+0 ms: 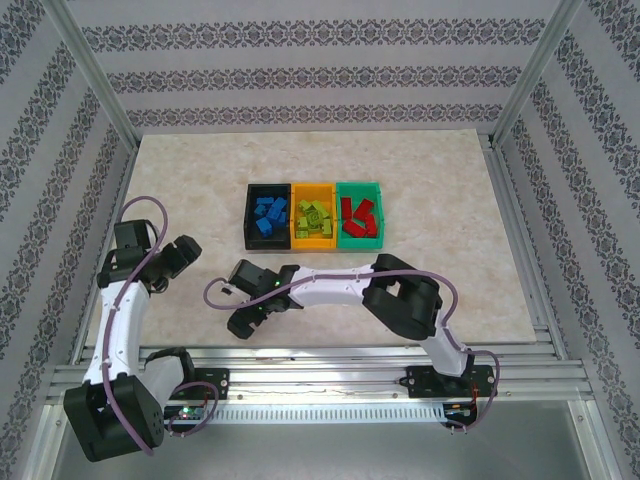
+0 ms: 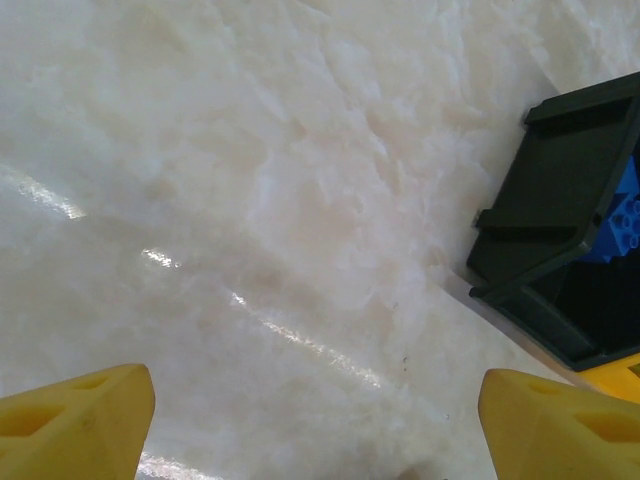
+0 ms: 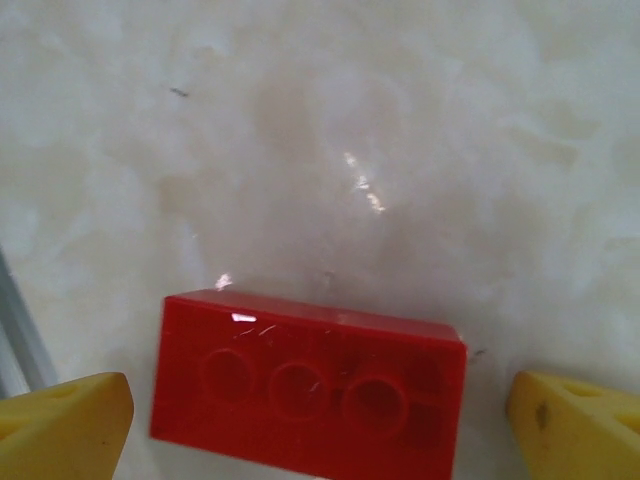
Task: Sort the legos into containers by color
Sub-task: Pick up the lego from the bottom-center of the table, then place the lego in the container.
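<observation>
The black bin (image 1: 268,188), yellow bin (image 1: 313,187) and green bin (image 1: 360,186) stand touching in one row, leaving no gap to pass between them. Behind the row and to its right the table (image 1: 450,220) lies bare. Left of the row the left gripper (image 2: 315,400) hangs near the black bin, fingers spread over bare surface. In front of the row the right arm (image 1: 330,290) stretches across; its right gripper (image 3: 318,405) stands wide on both sides of a red brick (image 3: 300,370).

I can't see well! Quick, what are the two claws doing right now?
Left gripper: open, holding nothing.
Right gripper: open, with a red brick between its jaws, not gripped.
</observation>
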You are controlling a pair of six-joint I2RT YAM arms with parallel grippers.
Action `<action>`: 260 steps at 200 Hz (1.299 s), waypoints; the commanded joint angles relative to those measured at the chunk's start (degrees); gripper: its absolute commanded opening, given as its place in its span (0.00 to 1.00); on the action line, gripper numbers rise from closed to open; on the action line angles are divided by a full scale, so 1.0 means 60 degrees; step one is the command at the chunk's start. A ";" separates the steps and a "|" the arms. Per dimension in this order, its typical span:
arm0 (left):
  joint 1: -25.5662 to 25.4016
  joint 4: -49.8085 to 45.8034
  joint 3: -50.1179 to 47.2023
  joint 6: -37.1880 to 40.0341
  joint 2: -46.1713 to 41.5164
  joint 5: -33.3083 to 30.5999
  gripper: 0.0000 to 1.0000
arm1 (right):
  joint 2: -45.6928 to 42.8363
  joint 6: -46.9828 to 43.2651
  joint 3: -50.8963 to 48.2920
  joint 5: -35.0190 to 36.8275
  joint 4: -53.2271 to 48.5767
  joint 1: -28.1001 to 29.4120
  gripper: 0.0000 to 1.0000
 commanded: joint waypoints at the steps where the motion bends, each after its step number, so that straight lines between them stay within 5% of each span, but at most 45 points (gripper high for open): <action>1: 0.0165 0.0051 -0.0003 0.0068 0.0430 0.0397 0.85 | 0.0461 -0.0086 0.0416 0.0471 -0.0603 0.0003 0.93; 52: 0.0198 0.0560 -0.0333 -0.0027 0.0665 0.0615 0.86 | 0.0681 -0.0020 0.0505 0.0980 -0.0531 0.0010 0.67; 118: 0.0256 0.0811 -0.0586 0.0016 -0.0077 0.0093 0.87 | -0.2158 0.0306 -0.1730 0.1071 0.0800 -0.0680 0.64; 180: 0.0316 0.1044 -0.0803 0.0046 -0.0080 -0.0204 0.87 | -0.5479 0.0032 -0.3525 0.0861 0.0542 -0.4302 0.65; 208: 0.0356 0.1247 -0.0976 0.0073 -0.0222 -0.0488 0.87 | -0.5242 0.0077 -0.3333 -0.0006 0.0509 -0.6083 0.66; 260: 0.0380 0.2052 -0.1366 0.0361 -0.0649 -0.0688 0.92 | -0.3985 -0.0316 -0.2684 0.0333 0.0448 -0.7100 0.67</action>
